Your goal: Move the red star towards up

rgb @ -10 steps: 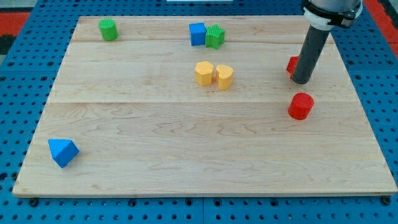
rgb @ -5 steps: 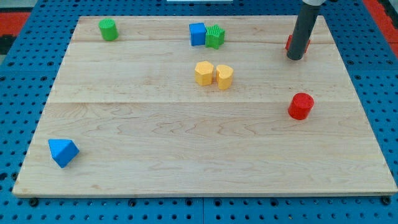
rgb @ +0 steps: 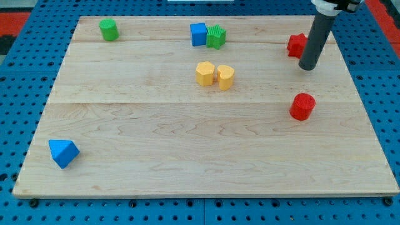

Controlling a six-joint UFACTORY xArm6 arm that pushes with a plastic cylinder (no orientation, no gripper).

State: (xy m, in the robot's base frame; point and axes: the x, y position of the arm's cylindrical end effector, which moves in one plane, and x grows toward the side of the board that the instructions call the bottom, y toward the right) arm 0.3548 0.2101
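my tip [rgb: 307, 67] sat on the tabletop [rgb: 156, 150] just below-right of the red star [rgb: 296, 45], red cylinder [rgb: 302, 106] further down, no fingers on this rig to report

The red star [rgb: 296, 45] is a small, bright red block with a chunky, pointed outline, lying flat on the pale wooden tabletop [rgb: 156, 137]. It sits near the view's top right corner, close to the top edge and not far in from the right edge. Its left-hand points and upper face are plain to see; its right side is hidden behind the dark rod that stands in front of it, so the full outline cannot be made out. Whether the rod actually touches the block there cannot be told from this angle.
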